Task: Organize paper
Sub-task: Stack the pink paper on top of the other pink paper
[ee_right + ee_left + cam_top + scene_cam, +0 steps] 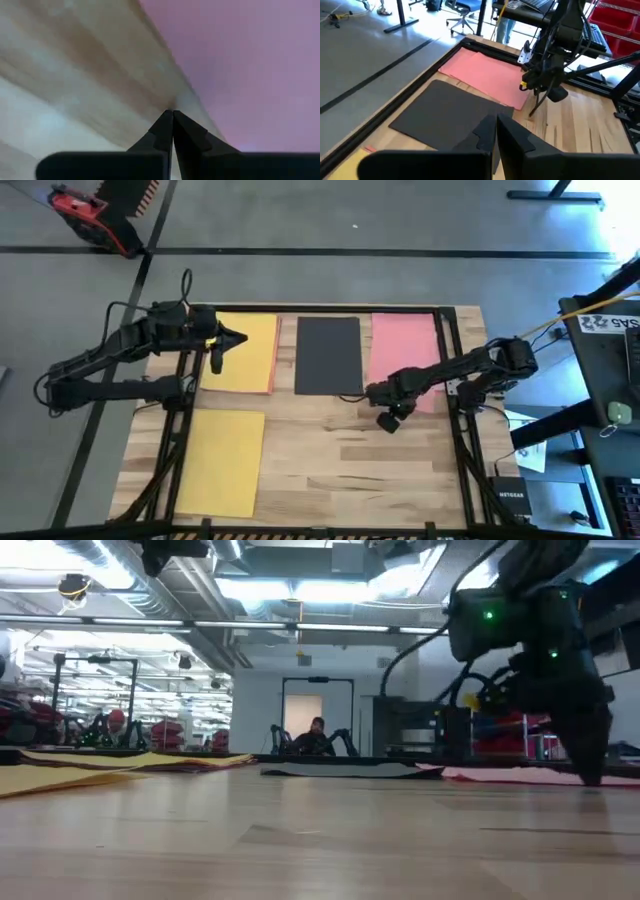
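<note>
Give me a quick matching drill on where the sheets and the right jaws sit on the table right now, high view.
Things:
1. black sheet
2. pink sheet
3. lone yellow sheet
4. right gripper

Places:
A. near side of the table, on the left
B. far row, middle
C. far row, right
D. at the pink sheet's near left corner, jaws shut, tips at the wood

Pairs: 1-B, 2-C, 3-A, 4-D

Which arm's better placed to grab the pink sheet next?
Right, probably. The right gripper is shut, tips down at the pink paper sheet's near edge; the left gripper hangs over the far yellow sheet.
</note>
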